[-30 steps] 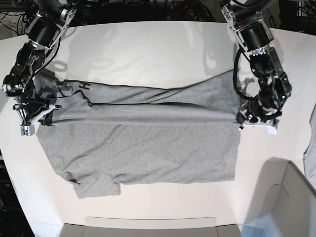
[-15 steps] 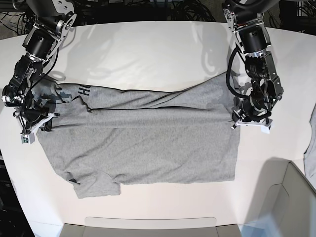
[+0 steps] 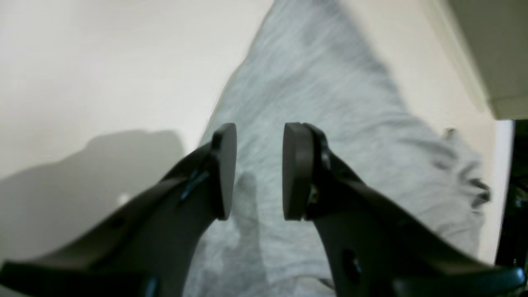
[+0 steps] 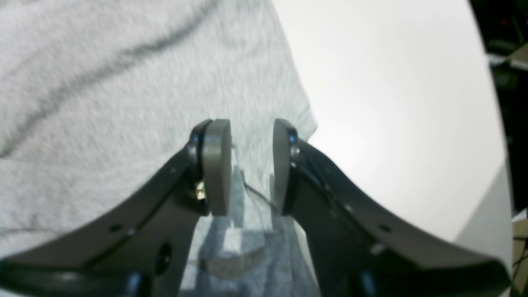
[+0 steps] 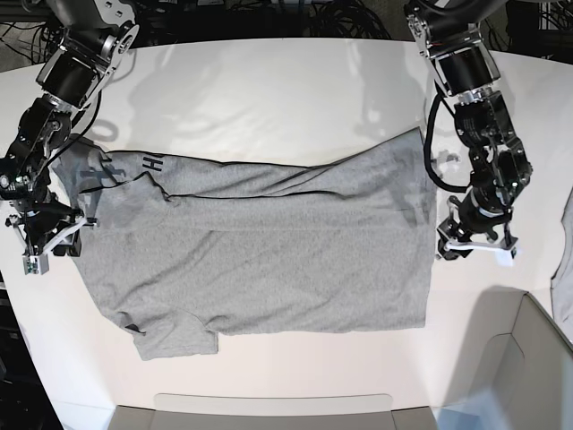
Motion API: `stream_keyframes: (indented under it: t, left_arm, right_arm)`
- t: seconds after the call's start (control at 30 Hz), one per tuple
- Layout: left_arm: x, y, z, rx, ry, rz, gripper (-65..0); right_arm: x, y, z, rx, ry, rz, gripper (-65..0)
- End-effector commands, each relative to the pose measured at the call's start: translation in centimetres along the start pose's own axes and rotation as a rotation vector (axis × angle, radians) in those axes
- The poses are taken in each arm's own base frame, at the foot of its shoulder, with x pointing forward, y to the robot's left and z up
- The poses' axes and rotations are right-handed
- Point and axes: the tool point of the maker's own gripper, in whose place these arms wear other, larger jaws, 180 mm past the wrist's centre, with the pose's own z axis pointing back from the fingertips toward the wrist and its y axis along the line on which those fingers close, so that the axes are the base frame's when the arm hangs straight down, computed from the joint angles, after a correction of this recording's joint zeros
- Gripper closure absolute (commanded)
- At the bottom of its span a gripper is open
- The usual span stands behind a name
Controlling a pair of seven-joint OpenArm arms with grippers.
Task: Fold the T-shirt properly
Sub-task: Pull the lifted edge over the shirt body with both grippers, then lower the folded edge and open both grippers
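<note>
The heather-grey T-shirt (image 5: 269, 260) lies flat across the white table, its far long side folded over toward the middle. Black lettering (image 5: 154, 163) shows near the collar end. My left gripper (image 5: 474, 244) hovers at the shirt's right hem edge. In the left wrist view its jaws (image 3: 260, 136) stand open with nothing between them, over the grey cloth (image 3: 321, 103). My right gripper (image 5: 49, 244) sits just off the shirt's left end. In the right wrist view it (image 4: 249, 132) is open and empty above the cloth's edge (image 4: 123, 82).
A cardboard box (image 5: 528, 358) stands at the front right corner. A grey tray (image 5: 273, 408) lies along the front edge. A sliver of plain grey cloth (image 5: 564, 260) hangs at the far right edge. Cables run behind the table.
Both grippers opened and let go of the shirt's ends. Each has drawn back a little toward the front, off the cloth. The folded edge now rests on the shirt.
</note>
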Motion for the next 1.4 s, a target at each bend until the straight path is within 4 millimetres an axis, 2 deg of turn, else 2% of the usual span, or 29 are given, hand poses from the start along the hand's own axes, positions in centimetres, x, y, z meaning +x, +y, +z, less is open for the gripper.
stream_keyframes:
  t: [0.0,0.1,0.17,0.3,0.37,0.47,0.53,0.63,0.67,0.73,0.8,0.97,1.13,1.2,1.33,1.37]
  left_arm:
    - [0.6,-0.4,0.4,-0.014,-0.027,-0.014,-16.7]
    - [-0.7,-0.6,0.2,-0.017,0.017,-0.037,-8.9]
    - [-3.3,-2.3,-0.9,-0.041,0.094,-0.104,0.0]
    - [-8.0,-2.9,-2.3,-0.038,0.241,-0.26,0.0]
    - [-9.2,-2.1,-3.0,-0.016,0.276,-0.267,0.0]
    - [-11.1,0.3,-4.0,0.039,0.333,-0.247,0.0]
    - [-12.7,1.6,-4.1,0.069,0.393,-0.259,0.0]
    - [-13.5,3.2,-3.7,0.103,0.442,-0.351,0.0]
    - [-14.1,3.5,-3.5,0.108,0.463,-0.385,0.0]
    - [-15.7,6.0,-2.4,0.146,0.515,-0.426,0.0]
    - [-16.4,7.9,-1.3,0.174,0.538,-0.441,0.0]
    - [-19.0,10.5,1.6,0.194,0.591,-0.476,0.0]
    - [-21.6,11.4,4.6,0.182,0.634,-0.499,0.0]
    - [-21.6,12.2,5.6,0.192,0.641,-0.519,0.0]
    - [-23.1,13.4,7.8,0.199,0.677,-0.538,0.0]
    - [-23.3,14.0,8.6,0.205,0.688,-0.55,0.0]
  right_arm:
    - [1.3,-0.1,0.5,-0.004,-0.051,0.006,-17.9]
    - [0.6,0.8,0.9,0.005,-0.046,0.021,-16.6]
    - [-0.8,1.9,0.8,0.023,-0.024,0.013,-12.4]
    - [-3.4,3.0,0.6,0.044,0.027,-0.014,-2.5]
    - [-5.0,3.3,0.3,0.055,0.066,-0.025,-2.4]
    - [-7.3,3.2,-0.3,0.068,0.128,-0.054,-4.3]
    - [-8.6,1.9,-0.3,0.044,0.174,-0.036,-4.8]
    - [-10.5,1.2,0.0,0.021,0.236,-0.006,-4.8]
    - [-11.3,1.1,0.2,0.014,0.257,0.005,-4.8]
    - [-12.7,1.1,0.7,0.014,0.29,0.017,-4.9]
    - [-13.9,1.6,1.2,0.046,0.313,0.042,-5.0]
    - [-17.0,3.0,2.9,0.148,0.376,0.131,-5.0]
    - [-18.7,3.2,5.0,0.142,0.407,0.178,-5.0]
    - [-19.3,3.2,5.9,0.14,0.421,0.193,-5.0]
    - [-20.2,3.0,7.1,0.133,0.441,0.208,-5.0]
    - [-20.5,2.4,7.4,0.123,0.452,0.218,-5.0]
